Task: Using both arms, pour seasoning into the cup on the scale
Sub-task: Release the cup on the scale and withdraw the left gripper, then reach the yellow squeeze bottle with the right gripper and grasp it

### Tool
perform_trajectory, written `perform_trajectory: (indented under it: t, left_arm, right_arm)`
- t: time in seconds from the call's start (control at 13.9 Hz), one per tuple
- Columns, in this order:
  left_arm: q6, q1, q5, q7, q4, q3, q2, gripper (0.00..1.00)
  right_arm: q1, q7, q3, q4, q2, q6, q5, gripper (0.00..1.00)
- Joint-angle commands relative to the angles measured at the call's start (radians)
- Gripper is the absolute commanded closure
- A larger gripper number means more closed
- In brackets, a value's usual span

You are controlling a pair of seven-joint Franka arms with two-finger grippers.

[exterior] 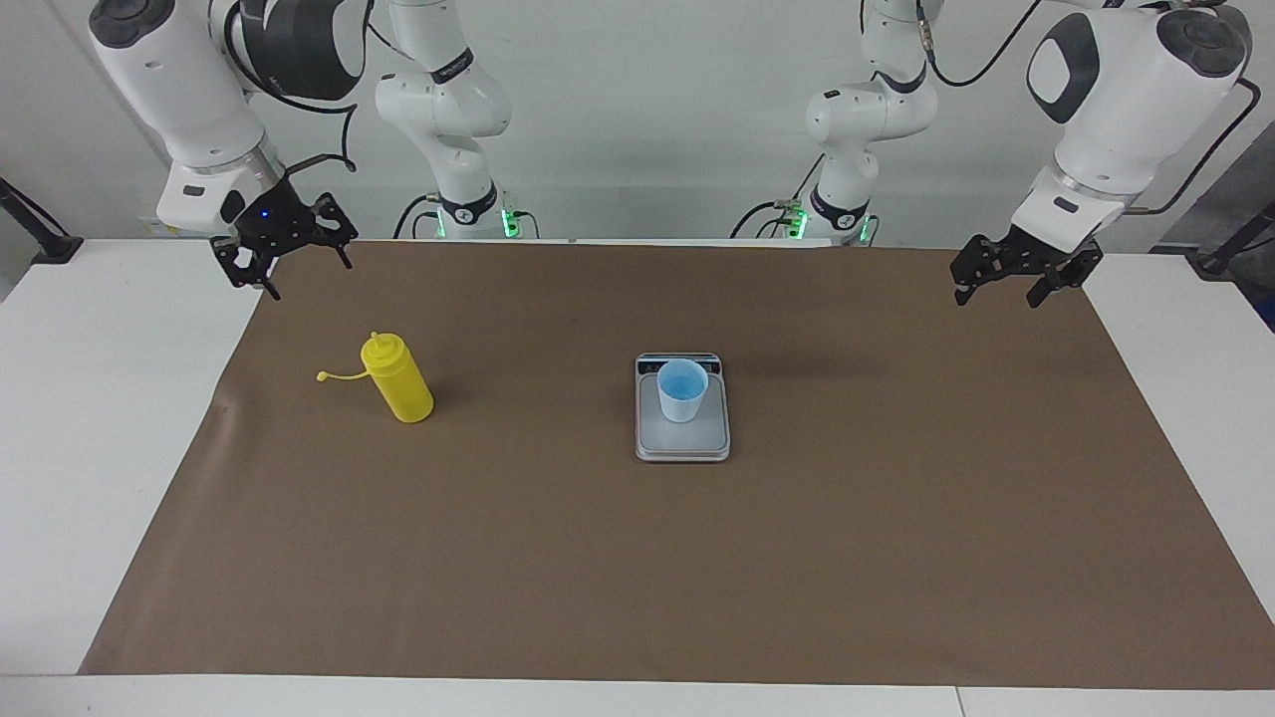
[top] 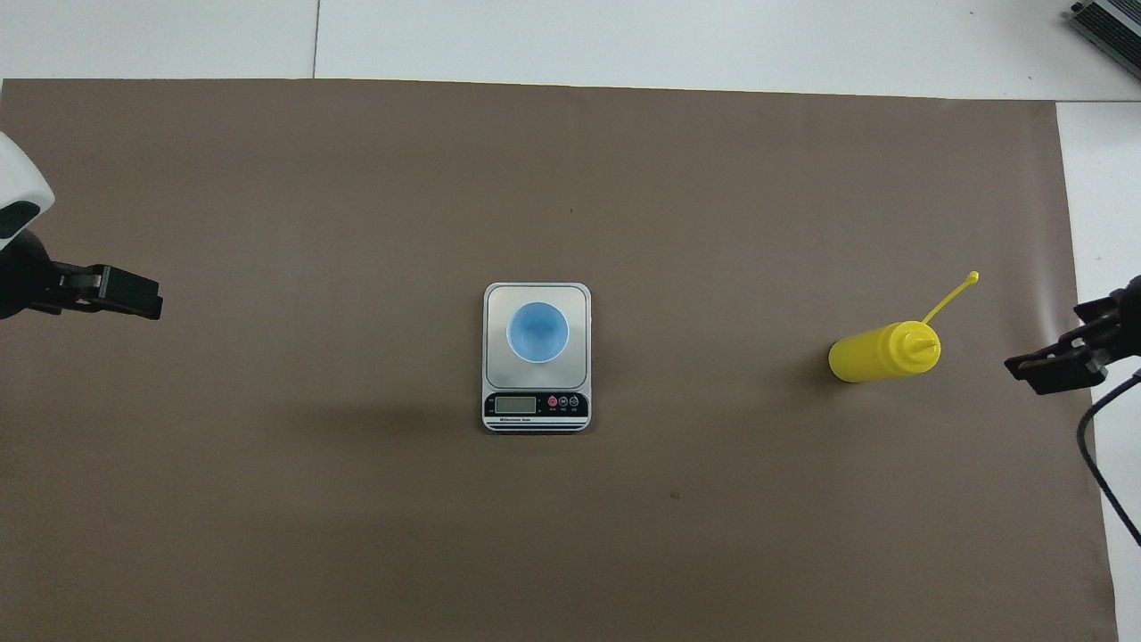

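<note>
Seasoning bottle (exterior: 397, 381) (top: 882, 351): upright on the brown mat (exterior: 637, 558), toward the right arm's end of the counter (exterior: 90, 398), inside the mat's edge at that end. Its cap (exterior: 323, 376) hangs on a tether pointing toward that edge. Open mat surrounds the bottle on every side.

Cup (exterior: 682, 390) (top: 537, 333): upright on the weighing plate of the scale (exterior: 682, 443) (top: 537, 299), at the mat's centre. The scale's display strip faces the robots' edge. Bottle and scale stand well apart, with bare mat between them.

Right gripper (exterior: 283, 261) (top: 1052, 367): raised over the middle of the mat's edge at the right arm's end. Fingers spread wide, holding nothing, clear of the bottle.

Left gripper (exterior: 1018, 284) (top: 120, 299): raised over the mat's edge at the left arm's end, about midway along it. Fingers spread wide, holding nothing, well apart from the scale.

The mat half farther from the robots lies bare to its edge.
</note>
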Motion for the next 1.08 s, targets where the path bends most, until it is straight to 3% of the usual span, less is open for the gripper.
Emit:
perform_trajectory:
  t: [0.0, 0.22, 0.5, 0.65, 0.86, 1.01]
  left_arm:
    - [-0.063, -0.105, -0.011, 0.062, 0.005, 0.115, -0.028, 0.0]
    - [-0.123, -0.114, -0.011, 0.064, 0.082, 0.111, -0.021, 0.0]
    - [-0.106, -0.113, -0.013, 0.049, 0.022, 0.1, -0.053, 0.0]
    - [-0.11, -0.107, -0.02, -0.011, 0.072, 0.099, -0.039, 0.0]
    - [-0.12, -0.099, -0.033, -0.062, 0.1, 0.085, -0.036, 0.0]
    - [-0.12, -0.099, -0.033, -0.059, 0.1, 0.083, -0.037, 0.0]
  right_arm:
    - [-0.011, -0.031, 0.006, -0.029, -0.022, 0.025, 0.011, 0.0]
    - [-0.013, -0.022, 0.006, -0.018, -0.019, 0.025, 0.011, 0.0]
    - [-0.015, -0.031, 0.005, -0.02, -0.02, 0.025, 0.011, 0.0]
    - [-0.015, -0.054, 0.005, -0.034, -0.025, 0.051, 0.013, 0.0]
    - [-0.051, -0.173, 0.0, -0.159, -0.062, 0.202, 0.028, 0.0]
    - [-0.1, -0.296, 0.0, -0.248, -0.081, 0.278, 0.127, 0.0]
